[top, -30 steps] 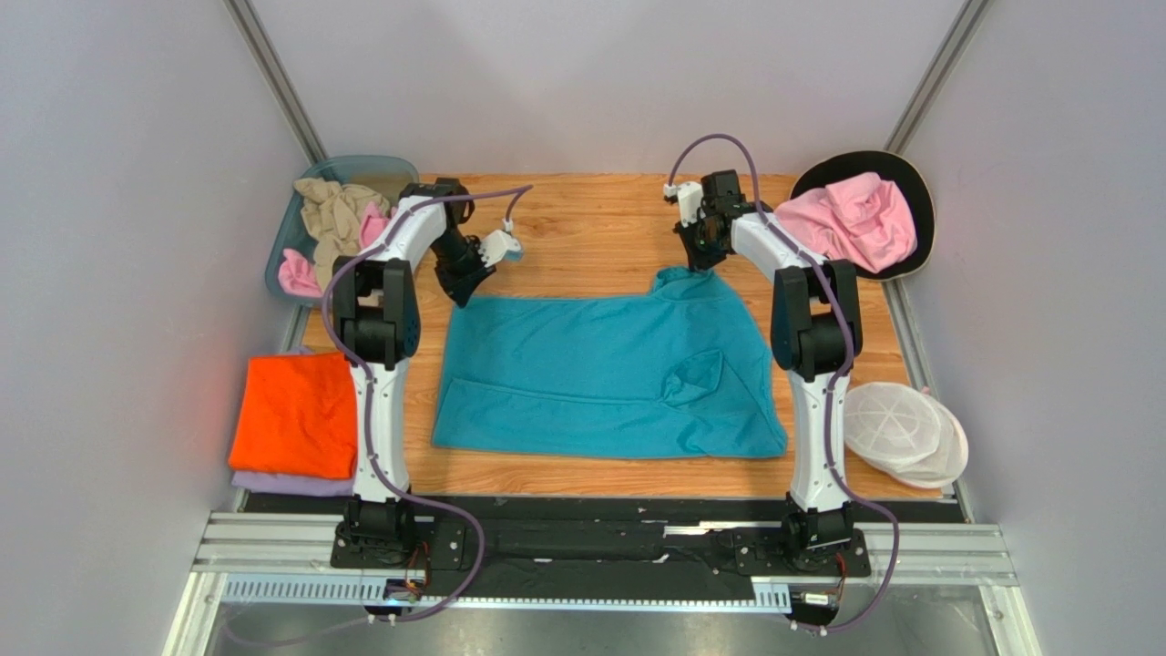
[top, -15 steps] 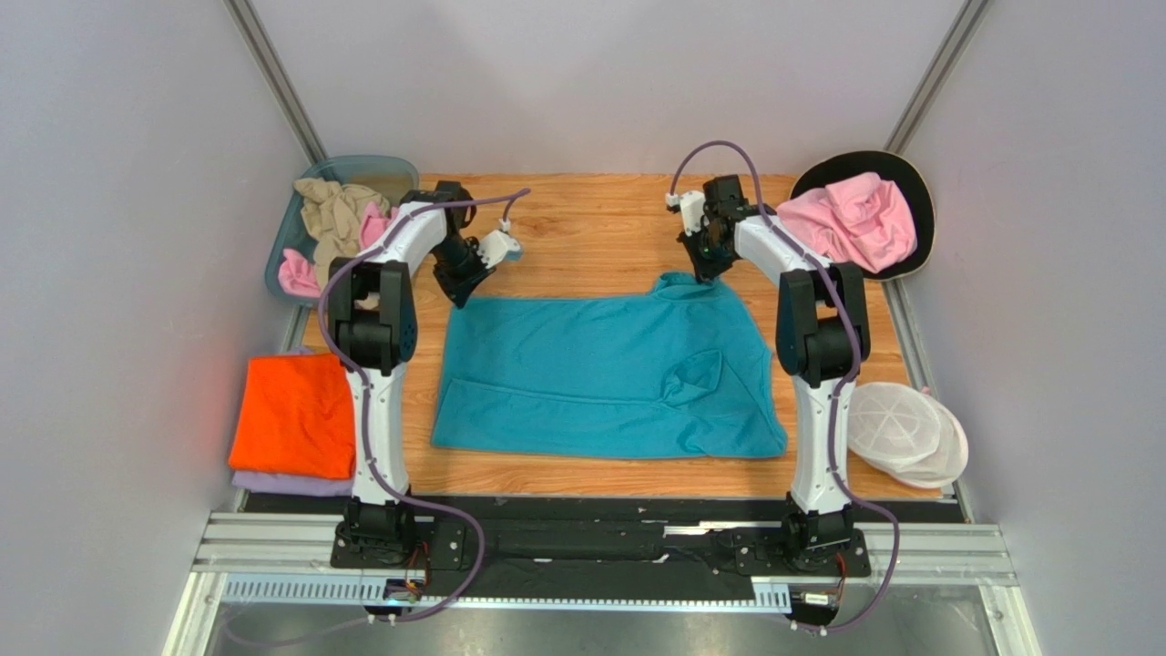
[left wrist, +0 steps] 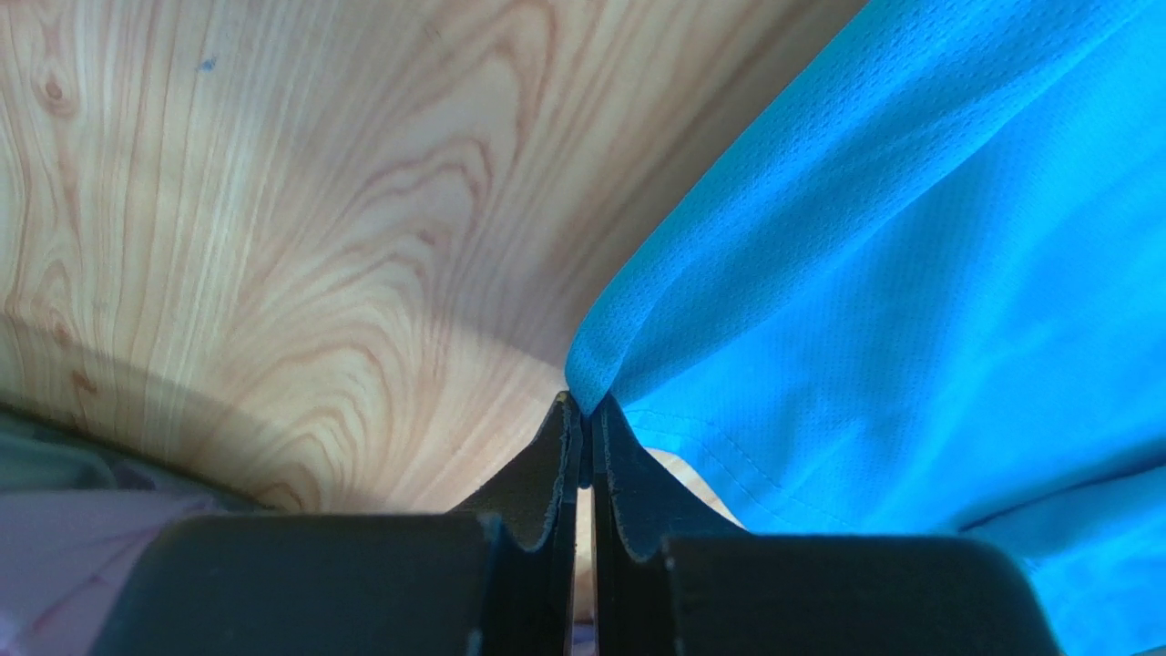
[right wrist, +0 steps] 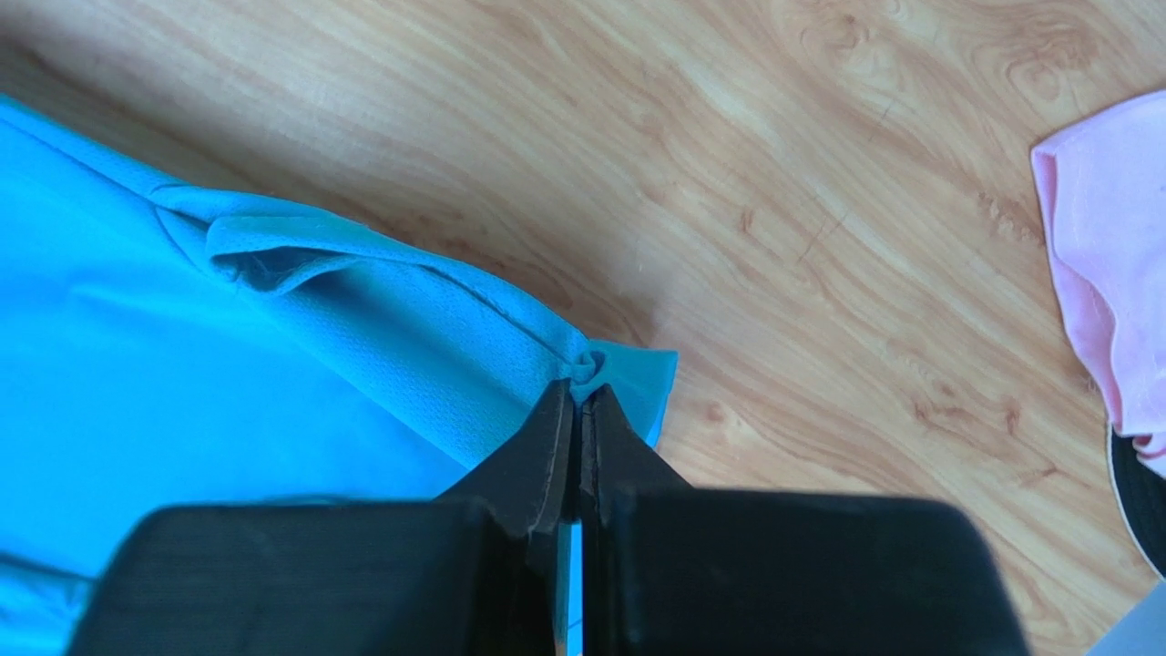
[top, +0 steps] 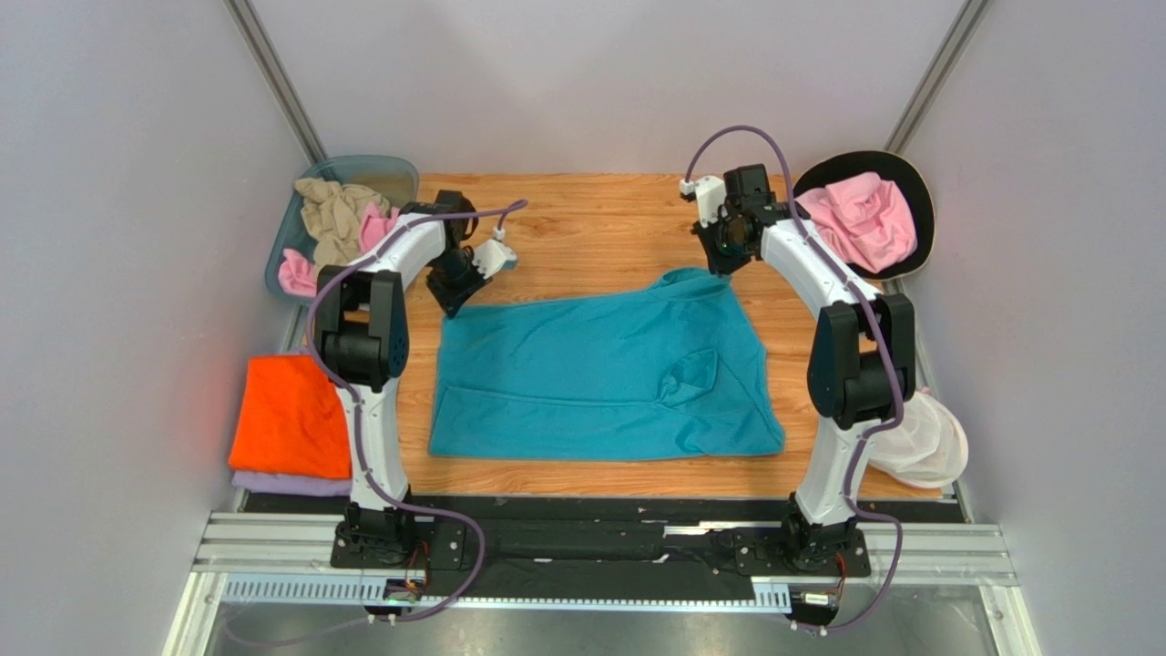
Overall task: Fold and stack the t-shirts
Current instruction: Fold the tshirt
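A teal t-shirt (top: 602,362) lies spread across the middle of the wooden table. My left gripper (top: 449,304) is shut on its far left corner; in the left wrist view the jaws (left wrist: 586,410) pinch a fold of the teal cloth (left wrist: 890,274). At the shirt's far right corner my right gripper (top: 721,263) is also shut, its tips (right wrist: 586,376) clamping a bunched bit of the hem (right wrist: 205,369). A folded orange t-shirt (top: 288,410) rests on a lavender one (top: 288,483) at the left edge.
A pink t-shirt (top: 860,219) lies crumpled in a black round bin at the back right, its edge in the right wrist view (right wrist: 1095,260). A teal bin (top: 390,171) at the back left holds beige and pink cloth. White cloth hats sit right.
My left gripper has closed on the shirt's corner and shifted left. The right gripper has moved right and upward, its elbow swinging outward. The shirt's far edge has stretched wider.
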Robot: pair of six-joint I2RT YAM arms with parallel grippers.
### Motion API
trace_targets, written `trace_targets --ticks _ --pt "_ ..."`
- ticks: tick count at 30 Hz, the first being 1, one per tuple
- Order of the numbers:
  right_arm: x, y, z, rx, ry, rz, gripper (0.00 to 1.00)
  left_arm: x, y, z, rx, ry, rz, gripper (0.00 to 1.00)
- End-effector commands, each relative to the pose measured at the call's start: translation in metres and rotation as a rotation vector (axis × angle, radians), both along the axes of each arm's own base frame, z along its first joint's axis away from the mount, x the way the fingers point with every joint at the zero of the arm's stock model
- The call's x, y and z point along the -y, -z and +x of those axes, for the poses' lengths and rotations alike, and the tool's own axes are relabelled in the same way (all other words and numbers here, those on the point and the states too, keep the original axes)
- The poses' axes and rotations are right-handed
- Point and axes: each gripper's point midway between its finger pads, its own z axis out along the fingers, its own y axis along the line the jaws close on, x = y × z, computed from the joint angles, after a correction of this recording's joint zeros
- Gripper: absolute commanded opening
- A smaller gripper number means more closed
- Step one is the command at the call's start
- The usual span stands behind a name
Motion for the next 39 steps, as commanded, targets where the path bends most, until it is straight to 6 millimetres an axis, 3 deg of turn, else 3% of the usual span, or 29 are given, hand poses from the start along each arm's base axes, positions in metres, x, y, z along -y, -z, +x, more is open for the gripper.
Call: trace_targets --ticks 1,11,25,39 --pt "0.001 -0.015 -0.019 0.025 -0.024 0.002 0.0 0.006 -0.033 -0.003 0.075 -0.017 0.008 0.0" --pt "0.005 -0.023 -0.062 0.02 -0.045 0.017 0.0 0.02 -0.065 -0.029 0.115 0.008 0.009 0.0" --pt "0.007 -0.015 -0.119 -0.026 -0.067 0.039 0.0 0.015 -0.058 -0.083 0.065 -0.01 0.014 0.0" --pt "0.006 -0.001 -0.151 -0.074 -0.079 0.056 0.0 0.013 -0.045 -0.115 0.015 -0.015 0.006 0.0"
